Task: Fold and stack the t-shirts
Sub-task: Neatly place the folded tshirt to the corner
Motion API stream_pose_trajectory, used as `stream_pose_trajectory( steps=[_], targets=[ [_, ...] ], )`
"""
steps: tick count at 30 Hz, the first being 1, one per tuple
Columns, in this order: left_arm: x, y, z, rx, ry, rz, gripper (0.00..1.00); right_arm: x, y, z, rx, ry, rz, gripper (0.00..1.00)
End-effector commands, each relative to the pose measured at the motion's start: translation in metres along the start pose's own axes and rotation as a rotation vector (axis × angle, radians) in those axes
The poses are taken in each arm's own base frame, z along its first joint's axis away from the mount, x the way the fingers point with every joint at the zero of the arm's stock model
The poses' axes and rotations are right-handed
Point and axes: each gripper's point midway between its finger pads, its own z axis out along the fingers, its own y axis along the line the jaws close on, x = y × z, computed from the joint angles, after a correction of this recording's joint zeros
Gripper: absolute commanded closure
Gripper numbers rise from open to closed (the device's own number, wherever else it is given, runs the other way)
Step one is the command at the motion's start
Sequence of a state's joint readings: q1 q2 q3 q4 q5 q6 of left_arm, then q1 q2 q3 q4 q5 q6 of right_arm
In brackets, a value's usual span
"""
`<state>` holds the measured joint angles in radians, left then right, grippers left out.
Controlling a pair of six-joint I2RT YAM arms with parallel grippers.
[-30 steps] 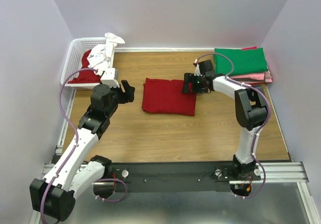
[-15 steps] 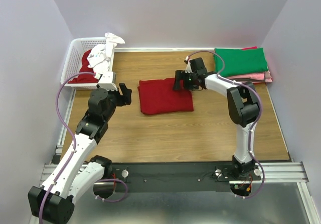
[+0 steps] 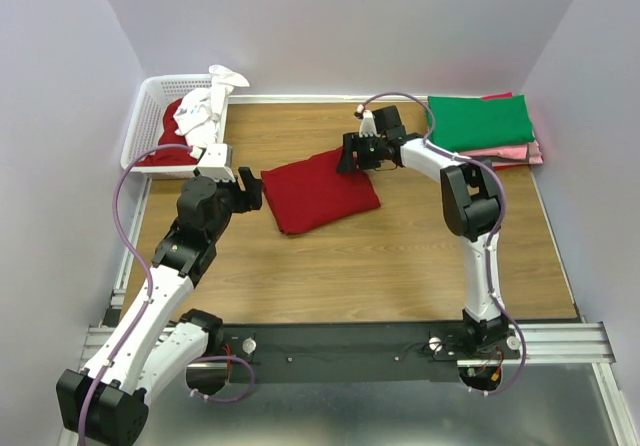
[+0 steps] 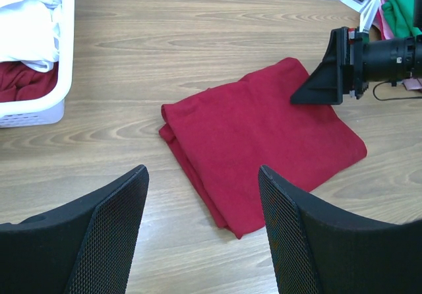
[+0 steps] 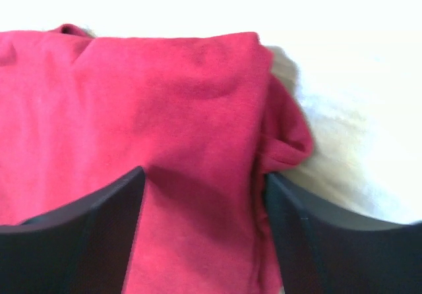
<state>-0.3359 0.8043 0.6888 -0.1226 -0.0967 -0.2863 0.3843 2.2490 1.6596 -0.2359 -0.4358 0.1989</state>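
Observation:
A folded dark red t-shirt (image 3: 318, 191) lies skewed on the middle of the table, also seen in the left wrist view (image 4: 264, 142). My right gripper (image 3: 345, 158) sits low at its far right corner. In the right wrist view its jaws (image 5: 204, 175) stand wide apart astride the red cloth (image 5: 165, 109), whose edge bunches against the right finger. My left gripper (image 3: 252, 188) hovers open just left of the shirt. Between its fingers (image 4: 201, 172) are the shirt's near corner and bare wood. A green t-shirt (image 3: 480, 121) tops a folded stack over a pink one (image 3: 520, 153) at the back right.
A white lattice basket (image 3: 145, 116) stands at the back left, holding a crumpled white shirt (image 3: 200, 111) and a red one (image 3: 170, 146). Its corner (image 4: 62, 57) shows in the left wrist view. Grey walls close in the table on three sides.
My right gripper has moved left and slightly farther back, and the red shirt has slid left and turned with it. The jaws have narrowed a little. The left gripper shifted slightly.

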Motion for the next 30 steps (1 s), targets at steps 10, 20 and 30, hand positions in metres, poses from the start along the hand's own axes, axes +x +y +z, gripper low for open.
stream_pose_trajectory(
  steps=[10, 20, 30],
  targets=[
    [0.004, 0.002, -0.001, -0.007, 0.001, 0.012, 0.25, 0.124, -0.006, 0.026, -0.128, 0.366, 0.15, 0.64],
    [0.004, -0.001, -0.001, 0.013, -0.002, 0.014, 0.25, 0.093, 0.038, -0.013, -0.471, 0.307, 0.136, 1.0],
    [0.005, -0.003, -0.001, 0.027, -0.002, 0.019, 0.25, 0.067, -0.011, -0.057, -0.435, 0.198, 0.121, 1.0]
  ],
)
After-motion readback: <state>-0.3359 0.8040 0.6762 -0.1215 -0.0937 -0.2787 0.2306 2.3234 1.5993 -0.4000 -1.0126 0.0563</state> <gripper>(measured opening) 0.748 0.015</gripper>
